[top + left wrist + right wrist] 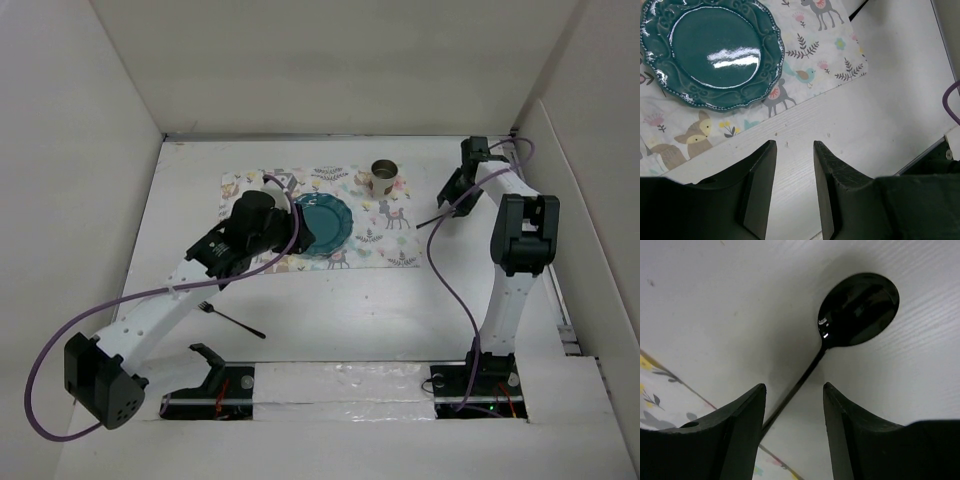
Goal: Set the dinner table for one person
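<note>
The left gripper [794, 145] hangs over the dinner table [880, 125] with its jaws moderately parted and nothing between them. A black fork [232, 322] lies well behind it, back toward the arm's base. Just ahead of its fingertips is the near edge of a printed mat [840, 45], and further ahead on that mat sits a glossy teal plate [710, 50] with a scalloped rim. A small metal cup [384, 176] stands on the mat's far right part, between the two grippers and nearer the right one.

The right gripper [792, 386] is low over the table, jaws apart, straddling the thin handle of a black spoon [860, 310]. The spoon's bowl lies ahead of the fingertips, and neither finger seems to press the handle. A soft shadow rings the spoon, so I cannot say for sure that it lies flat.

The table is a wide, plain white slab, matte with a faint grain, spreading under and all round both grippers. I judge it stiff, fixed and not slippery. There is nothing on it to take hold of; it only bears things. Being hard and flat, it leaves no room under thin cutlery, so the spoon is probably best pinched across mid-handle, fingertips brushing the surface. The plate looks breakable and should be set down gently.
</note>
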Robot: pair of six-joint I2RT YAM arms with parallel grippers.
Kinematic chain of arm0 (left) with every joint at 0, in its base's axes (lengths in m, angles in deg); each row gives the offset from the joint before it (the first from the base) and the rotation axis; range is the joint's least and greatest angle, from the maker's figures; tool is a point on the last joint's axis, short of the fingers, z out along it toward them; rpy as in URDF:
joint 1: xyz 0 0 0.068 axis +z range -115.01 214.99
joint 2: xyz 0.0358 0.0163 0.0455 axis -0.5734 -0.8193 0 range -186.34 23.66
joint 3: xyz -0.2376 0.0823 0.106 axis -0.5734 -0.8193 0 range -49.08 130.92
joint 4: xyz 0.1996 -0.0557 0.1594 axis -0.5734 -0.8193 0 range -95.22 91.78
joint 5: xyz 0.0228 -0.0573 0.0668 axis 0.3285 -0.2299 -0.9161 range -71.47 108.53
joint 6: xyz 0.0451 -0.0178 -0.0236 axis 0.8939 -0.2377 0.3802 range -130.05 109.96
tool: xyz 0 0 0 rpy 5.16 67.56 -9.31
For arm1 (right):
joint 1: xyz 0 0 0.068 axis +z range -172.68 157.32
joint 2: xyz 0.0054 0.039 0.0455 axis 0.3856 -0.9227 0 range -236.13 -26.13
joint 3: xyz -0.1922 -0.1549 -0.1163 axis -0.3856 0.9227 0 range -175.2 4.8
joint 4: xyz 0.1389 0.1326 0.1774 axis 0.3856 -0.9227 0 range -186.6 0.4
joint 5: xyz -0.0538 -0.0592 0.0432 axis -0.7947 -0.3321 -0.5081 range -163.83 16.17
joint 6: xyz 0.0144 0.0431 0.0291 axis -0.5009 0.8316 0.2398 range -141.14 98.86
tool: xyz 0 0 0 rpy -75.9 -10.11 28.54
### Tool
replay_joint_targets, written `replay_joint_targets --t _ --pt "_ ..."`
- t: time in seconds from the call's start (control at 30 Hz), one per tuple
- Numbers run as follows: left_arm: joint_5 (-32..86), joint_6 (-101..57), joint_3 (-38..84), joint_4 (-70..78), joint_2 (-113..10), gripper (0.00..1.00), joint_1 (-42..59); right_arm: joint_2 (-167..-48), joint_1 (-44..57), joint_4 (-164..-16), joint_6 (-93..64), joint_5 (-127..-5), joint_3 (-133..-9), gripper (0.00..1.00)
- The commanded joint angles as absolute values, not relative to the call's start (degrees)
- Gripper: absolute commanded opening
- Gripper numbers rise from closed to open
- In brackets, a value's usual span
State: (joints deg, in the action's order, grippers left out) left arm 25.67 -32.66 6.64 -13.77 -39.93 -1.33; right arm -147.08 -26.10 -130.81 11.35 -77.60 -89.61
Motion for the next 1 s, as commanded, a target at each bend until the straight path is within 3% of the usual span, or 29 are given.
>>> replay_joint_targets --t 0.0,0.27,0.47,0.6,0.7,0.97 --pt "26.2 -31.6 5.6 -12.0 -37.5 0.33 -1.7 -148.3 -26.4 -133.9 13.2 -80.1 -96.1 0.53" --pt "24.4 -30.8 5.0 -10.6 -37.5 0.33 -1.7 -150.1 -26.4 -137.0 14.5 -82.0 -95.7 0.41" --pt "22.7 -30.1 5.1 -10.6 -37.3 0.33 -1.7 -150.2 -26.4 -137.4 14.0 -81.4 -93.9 0.40" --pt "22.3 -29.6 4.4 -11.0 -36.8 0.33 -1.7 -150.8 -25.8 -137.1 14.0 -81.3 -93.9 0.09" --pt "22.0 -29.2 4.7 -11.2 -36.8 0.33 -1.7 -150.2 -25.8 -137.0 14.3 -82.1 -94.3 0.00" --pt "22.5 -29.5 5.7 -11.1 -37.3 0.33 -1.7 -140.7 -30.9 -134.5 13.1 -85.3 -99.2 0.00"
